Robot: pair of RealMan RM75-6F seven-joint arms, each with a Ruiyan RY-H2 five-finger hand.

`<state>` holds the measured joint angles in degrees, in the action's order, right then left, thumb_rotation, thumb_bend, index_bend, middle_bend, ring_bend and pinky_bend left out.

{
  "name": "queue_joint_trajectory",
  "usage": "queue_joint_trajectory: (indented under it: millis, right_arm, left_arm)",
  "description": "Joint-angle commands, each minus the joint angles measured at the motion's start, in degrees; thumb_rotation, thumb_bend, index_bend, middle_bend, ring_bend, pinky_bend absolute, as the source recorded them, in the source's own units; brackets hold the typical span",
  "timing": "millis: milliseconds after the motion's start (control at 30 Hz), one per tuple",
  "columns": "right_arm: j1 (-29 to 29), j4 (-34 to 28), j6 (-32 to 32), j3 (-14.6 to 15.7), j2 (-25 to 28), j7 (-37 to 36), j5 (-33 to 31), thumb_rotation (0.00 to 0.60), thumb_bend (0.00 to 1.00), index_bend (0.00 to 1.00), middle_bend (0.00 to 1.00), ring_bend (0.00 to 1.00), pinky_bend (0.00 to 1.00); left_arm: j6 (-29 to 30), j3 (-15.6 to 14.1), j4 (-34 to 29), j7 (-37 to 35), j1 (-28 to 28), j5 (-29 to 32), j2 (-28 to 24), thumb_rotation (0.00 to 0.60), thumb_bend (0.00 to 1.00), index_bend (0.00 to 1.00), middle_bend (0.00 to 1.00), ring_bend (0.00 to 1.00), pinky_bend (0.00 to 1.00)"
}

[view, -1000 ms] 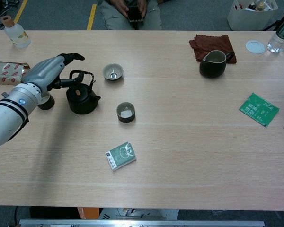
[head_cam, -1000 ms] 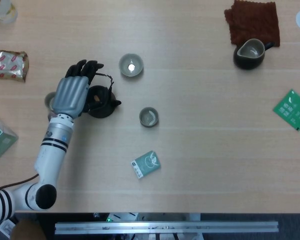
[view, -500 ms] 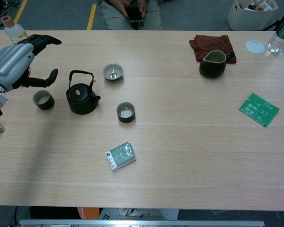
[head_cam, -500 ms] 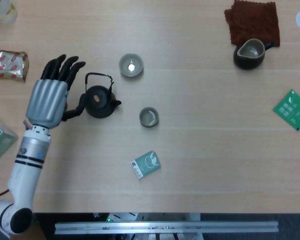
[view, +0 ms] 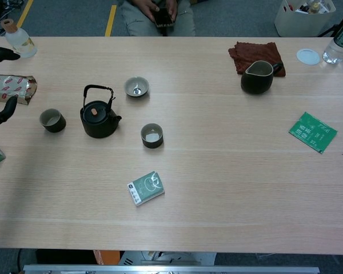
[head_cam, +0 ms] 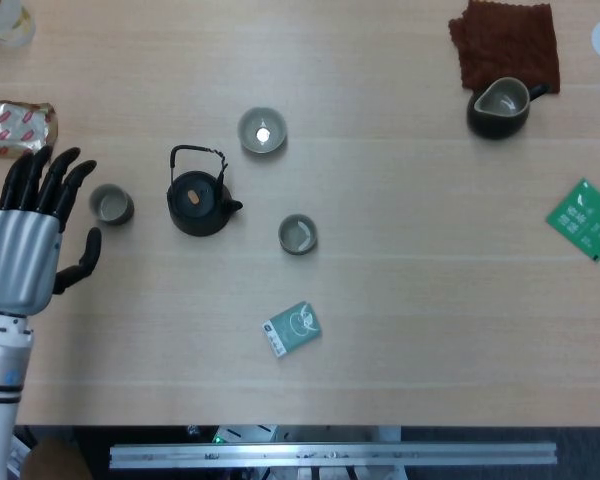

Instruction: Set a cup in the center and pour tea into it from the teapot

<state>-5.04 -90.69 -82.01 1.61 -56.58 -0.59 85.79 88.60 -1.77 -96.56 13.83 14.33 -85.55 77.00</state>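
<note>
1. The left hand hovers over the desk at the 9 o'clock edge of the head view, holding nothing, its dark fingers spread and pointing toward 12 o'clock, the thumb out toward 3 o'clock.
2. The chest view shows only dark fingertips of that hand at its left edge; the right hand is in neither view.
3. The black teapot stands upright left of centre, wire handle raised, spout toward 3 o'clock.
4. A small dark cup stands at the teapot's 9 o'clock, apart from it and just beyond the fingertips, not touched.
5. A second dark cup stands at the teapot's 4 o'clock, near the middle of the desk; the chest view shows something pale inside it.
6. A pale bowl-shaped cup sits at the teapot's 1 o'clock.
7. A green packet lies at 6 o'clock of the middle cup.
8. A dark pitcher stands at the far 2 o'clock, touching a brown cloth.
9. A green card lies at the 3 o'clock edge.
10. A red-patterned wrapper lies at 12 o'clock of the hand.
</note>
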Motion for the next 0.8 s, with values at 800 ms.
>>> queue_joint_trajectory:
  millis: [800]
  right_arm:
    - [2.9,-1.3,-4.1,-0.2,0.6,1.8,3.7,0.600,0.27,0.02,0.13,0.00,0.03]
  left_arm:
    - [0.9,-1.0,-5.7,3.8,-6.0,-2.6,-2.9,0.545,0.45,0.12,0.10,0.03,0.06]
